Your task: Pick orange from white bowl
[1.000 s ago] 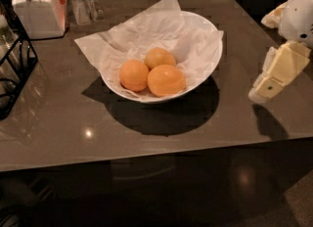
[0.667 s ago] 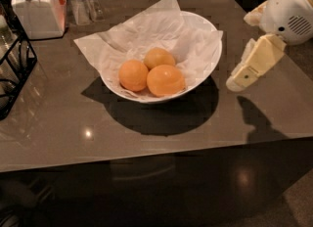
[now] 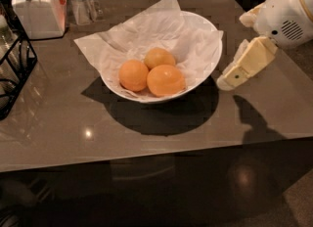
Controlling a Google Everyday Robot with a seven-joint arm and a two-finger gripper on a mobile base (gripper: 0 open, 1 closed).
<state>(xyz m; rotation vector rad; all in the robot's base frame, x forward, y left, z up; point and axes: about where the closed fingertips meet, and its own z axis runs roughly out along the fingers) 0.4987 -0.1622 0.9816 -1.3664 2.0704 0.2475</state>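
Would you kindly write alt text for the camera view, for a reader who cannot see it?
A white bowl lined with paper holds three oranges on a dark table, the largest orange at front right. The robot's pincer hangs just right of the bowl, outside its rim. A white lidded jar stands far left.

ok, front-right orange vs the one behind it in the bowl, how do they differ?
The front-right orange is larger and deep orange; the back orange is smaller and yellower. The front-right orange shows whole; the back orange is partly hidden behind it. Both lie on paper in the white bowl. The pincer hangs outside the bowl, at the picture's right, touching neither.
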